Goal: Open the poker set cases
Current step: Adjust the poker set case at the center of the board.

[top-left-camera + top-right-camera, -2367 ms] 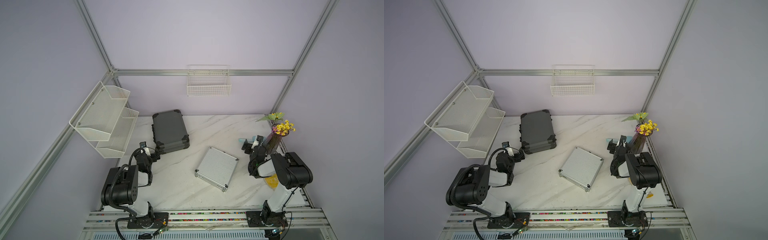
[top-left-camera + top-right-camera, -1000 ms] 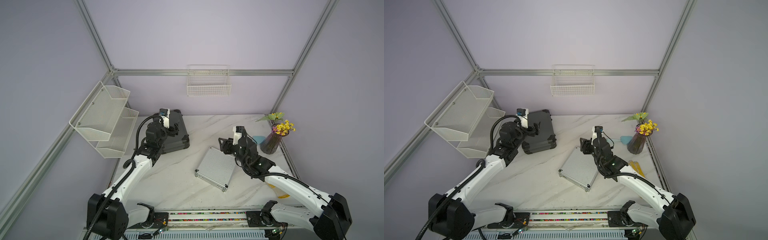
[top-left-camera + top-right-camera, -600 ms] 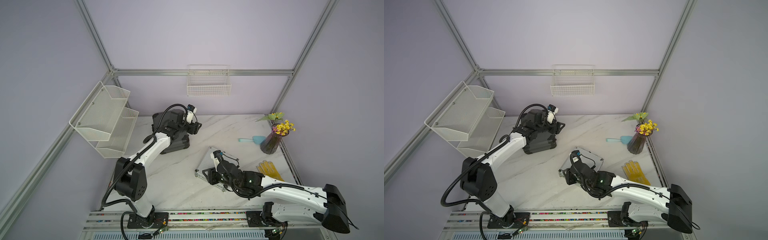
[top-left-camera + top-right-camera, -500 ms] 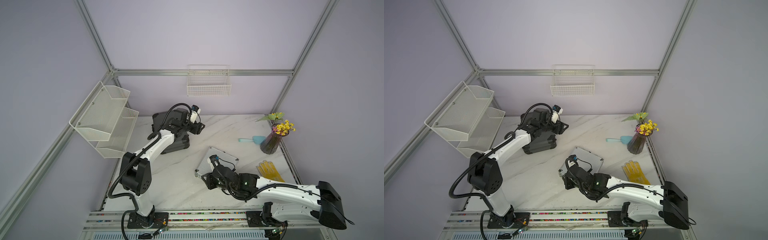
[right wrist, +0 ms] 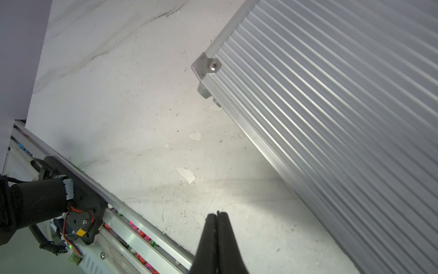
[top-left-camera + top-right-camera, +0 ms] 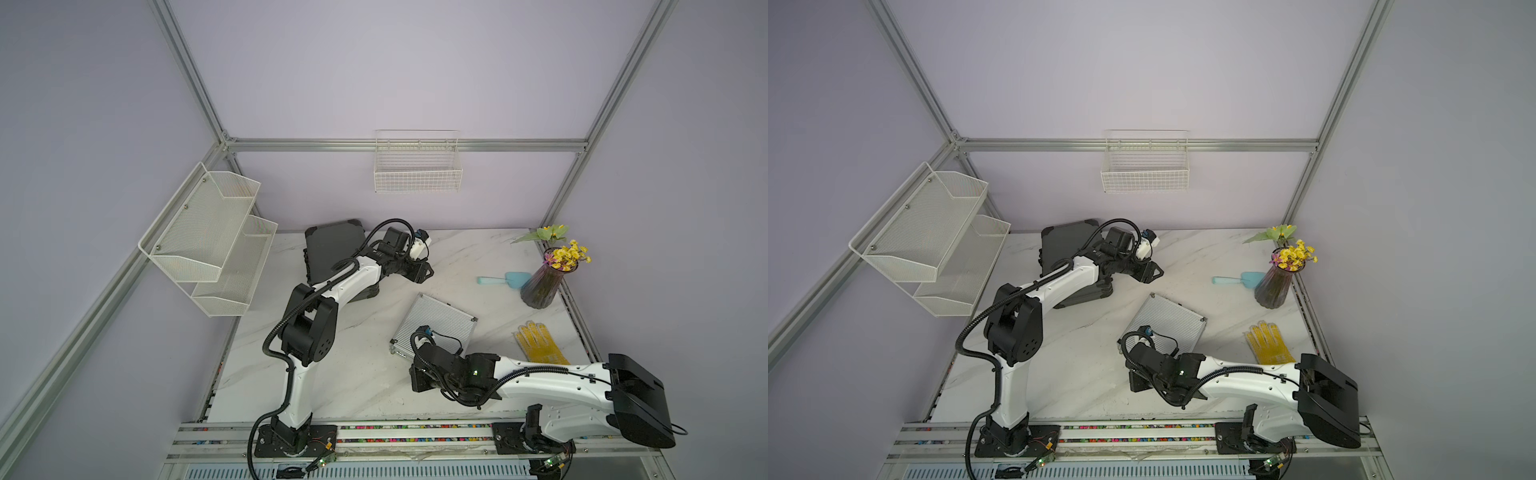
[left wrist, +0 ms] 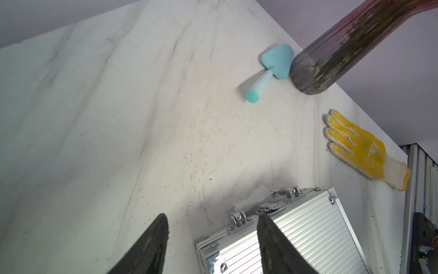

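Approach step: left tool [image 7: 212, 220] narrowly parted, empty; right tool [image 5: 216, 213] pinched closed beside the silver case [image 6: 436, 328]; its latches [image 7: 267, 208] need flipping next.

Lilac walls [image 6: 415, 62]; aluminium frame [image 6: 407, 145]; white marbled tabletop [image 6: 365, 374]; wire basket [image 6: 417, 183] on back wall; mesh shelves [image 6: 208, 237].

a blue scoop [image 6: 505, 279] lies just beside the flower vase [image 6: 540, 287], yellow glove [image 6: 540, 345] near.

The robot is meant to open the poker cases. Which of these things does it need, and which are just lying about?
For the job: dark grey case, silver case.

Just lying about: vase of flowers, blue scoop, yellow glove, wire basket, mesh shelves.
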